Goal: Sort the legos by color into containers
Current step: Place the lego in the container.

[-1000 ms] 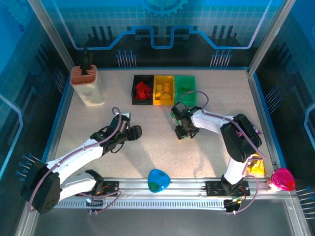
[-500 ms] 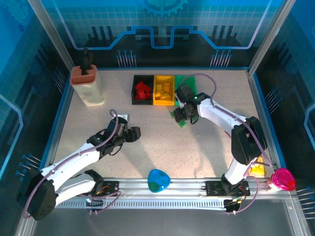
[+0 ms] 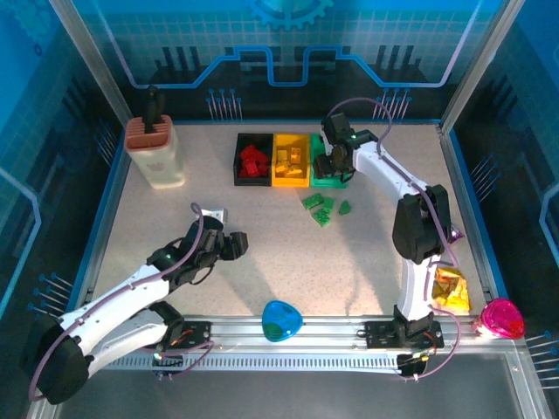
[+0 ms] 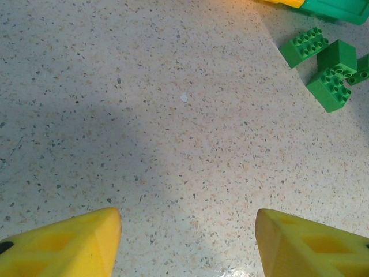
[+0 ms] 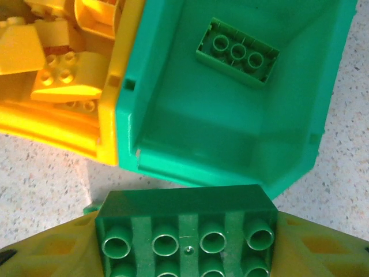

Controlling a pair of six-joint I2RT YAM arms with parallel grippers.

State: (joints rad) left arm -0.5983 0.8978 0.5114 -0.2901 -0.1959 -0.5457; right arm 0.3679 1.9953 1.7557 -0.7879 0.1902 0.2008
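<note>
Over the near rim of the green bin [image 5: 173,135], our right claw [image 5: 184,254] grips a green brick [image 5: 184,222] by its sides. We judge the drop is at hand: reach further in, then release beside the brick already inside [image 5: 237,51]. Our left claw [image 4: 187,242] hangs wide open, empty, above the counter [image 4: 144,115] near the loose green legos [image 4: 328,69].

Three containers [image 3: 291,182], two arms [image 3: 131,292], about five loose green legos [image 3: 320,209], one disc [image 3: 280,319], one cup [image 3: 500,318]
</note>
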